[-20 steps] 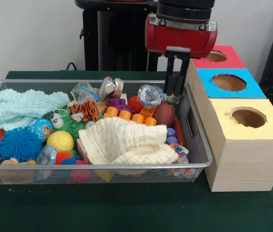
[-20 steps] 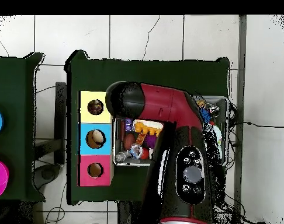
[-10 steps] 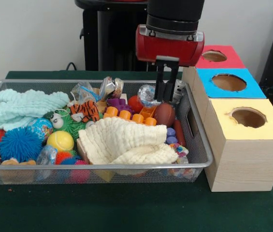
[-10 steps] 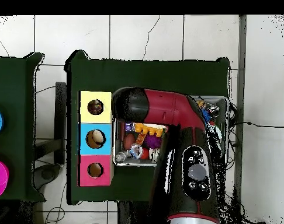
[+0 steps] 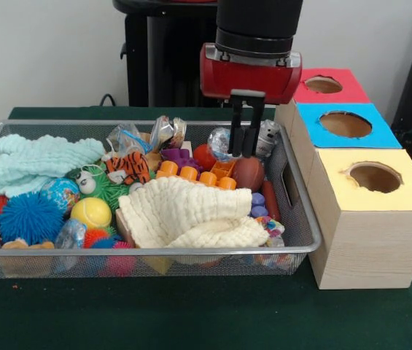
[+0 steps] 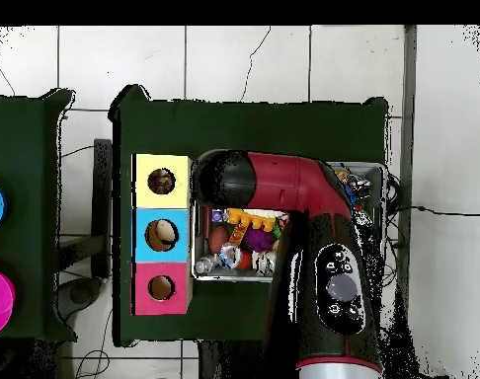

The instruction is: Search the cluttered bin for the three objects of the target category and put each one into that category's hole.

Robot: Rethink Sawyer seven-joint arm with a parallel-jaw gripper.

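— While you hang over the mesh bin (image 5: 293,219), what do your jaws hold?
— Nothing; my gripper (image 5: 243,149) has its fingers nearly together, high above the cream cloth, beside the yellow-topped box (image 5: 346,125)

Green table (image 5: 191,321) bearing mesh bin (image 5: 147,257) beside wooden box (image 5: 370,248)

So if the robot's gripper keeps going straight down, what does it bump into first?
Probably the cream cloth in the wire bin, under the gripper. The brown ball sits close beside it, and depth is hard to judge.
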